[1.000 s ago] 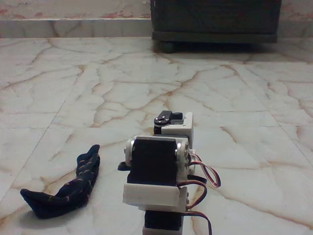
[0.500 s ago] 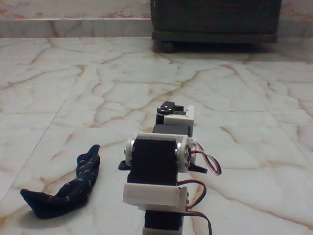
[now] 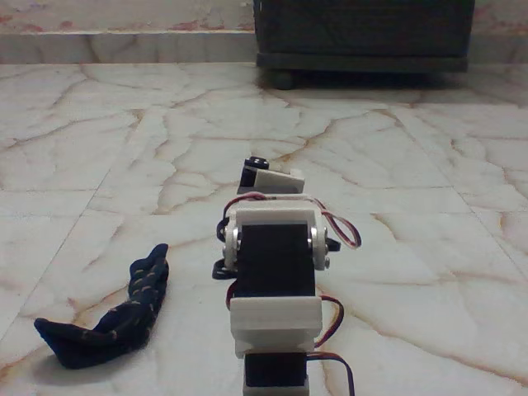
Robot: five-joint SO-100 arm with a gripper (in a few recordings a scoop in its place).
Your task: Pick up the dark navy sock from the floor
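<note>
Sock: I see the dark navy sock (image 3: 106,315) lying limp at about 8 o'clock in the fixed view, bent in a shallow curve, cuff end toward the lower left and toe end pointing up toward 1 o'clock; rows of tan specks show on it

Floor: the floor (image 3: 396,173) is glossy marble tile with rusty veins, so I judge the sock would slide rather than bunch if nudged sideways (a downward pinch seems safer)

Arm: the arm (image 3: 275,280) stands at 6 o'clock, seen from behind, raised well above the floor with its far end reaching toward 12 o'clock; it is just beside the sock, to its right, and not touching it

Pincer: the gripper (image 3: 264,177) is mostly hidden behind the servo blocks, so I cannot tell whether its jaws are apart or together; nothing is visibly held

Cabinet: a dark cabinet (image 3: 363,33) sits at 12 o'clock, well apart from everything

Task progress: not yet begun on the sock itself, I judge, since it rests flat on the tiles

Next need: swing the base toward 9 o'clock to face the sock
</note>
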